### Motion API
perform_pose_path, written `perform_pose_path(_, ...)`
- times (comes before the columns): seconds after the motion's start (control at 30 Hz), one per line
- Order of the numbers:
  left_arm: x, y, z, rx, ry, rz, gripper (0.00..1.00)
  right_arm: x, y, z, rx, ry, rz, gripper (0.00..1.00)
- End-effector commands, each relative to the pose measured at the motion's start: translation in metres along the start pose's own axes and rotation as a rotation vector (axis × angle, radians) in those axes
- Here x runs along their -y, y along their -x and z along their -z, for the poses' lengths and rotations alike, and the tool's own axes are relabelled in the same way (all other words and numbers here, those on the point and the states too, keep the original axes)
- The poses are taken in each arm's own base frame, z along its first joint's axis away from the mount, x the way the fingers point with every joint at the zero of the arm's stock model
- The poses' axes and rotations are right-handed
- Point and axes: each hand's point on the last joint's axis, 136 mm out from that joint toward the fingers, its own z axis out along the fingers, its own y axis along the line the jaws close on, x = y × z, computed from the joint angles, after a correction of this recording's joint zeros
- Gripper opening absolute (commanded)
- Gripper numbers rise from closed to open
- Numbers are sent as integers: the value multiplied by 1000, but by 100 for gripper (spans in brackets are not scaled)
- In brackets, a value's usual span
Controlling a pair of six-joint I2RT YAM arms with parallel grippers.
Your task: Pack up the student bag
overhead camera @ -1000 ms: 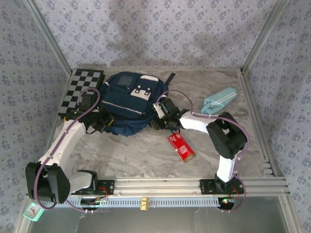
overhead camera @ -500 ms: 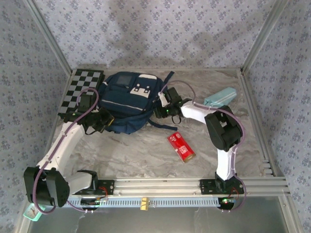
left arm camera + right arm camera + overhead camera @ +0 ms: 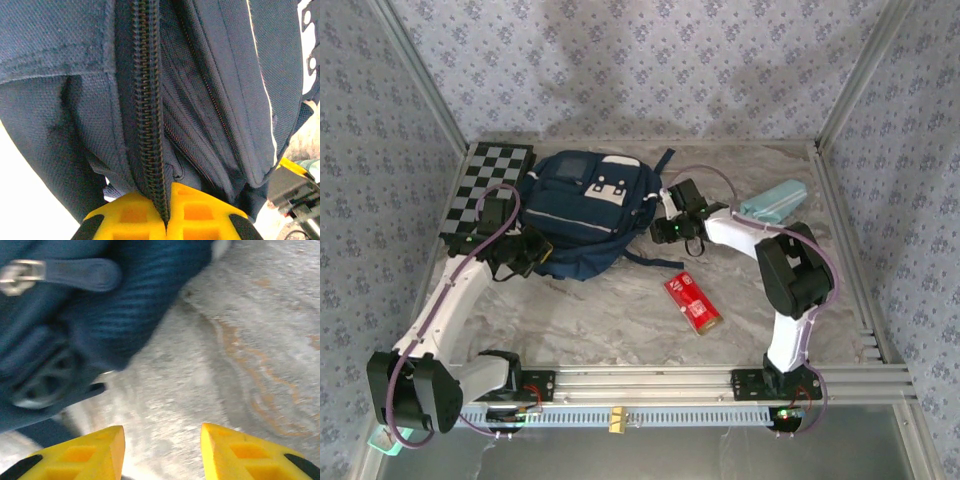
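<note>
The bag (image 3: 582, 212) lies back left on the table (image 3: 620, 310), beside the checkerboard (image 3: 490, 180). The left gripper (image 3: 167, 222) pinches its zipper edge (image 3: 147, 100), probably to steady it, while the right gripper (image 3: 162, 440) hovers spread, empty, alongside.

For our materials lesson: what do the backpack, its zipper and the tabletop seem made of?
Student bag: matte woven fabric, probably synthetic; the weave is visible. Zipper: dark coil teeth, likely plastic. Table: marble-look surface, grey with orange veins, possibly printed.

The left end effector (image 3: 166, 220) is pinching the student bag's (image 3: 60, 100) dark zipper (image 3: 149, 125) between its closed yellow fingers (image 3: 125, 216), the zipper running straight up the navy fabric.
</note>
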Motion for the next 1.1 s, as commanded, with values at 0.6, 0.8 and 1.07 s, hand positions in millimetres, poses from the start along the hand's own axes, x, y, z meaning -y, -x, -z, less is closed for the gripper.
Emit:
perform_pose_path(0.6,25,8,19,37,-94,-41,0,-55,-12,-23,166,295,365,49)
perform_pose_path(0.8,27,8,19,36,-100,-41,0,-58,-4,-29,209,315,394,49)
perform_pose_path(1.07,27,8,20,38,-99,-40,0,-41,19,-24,303,245,333,32)
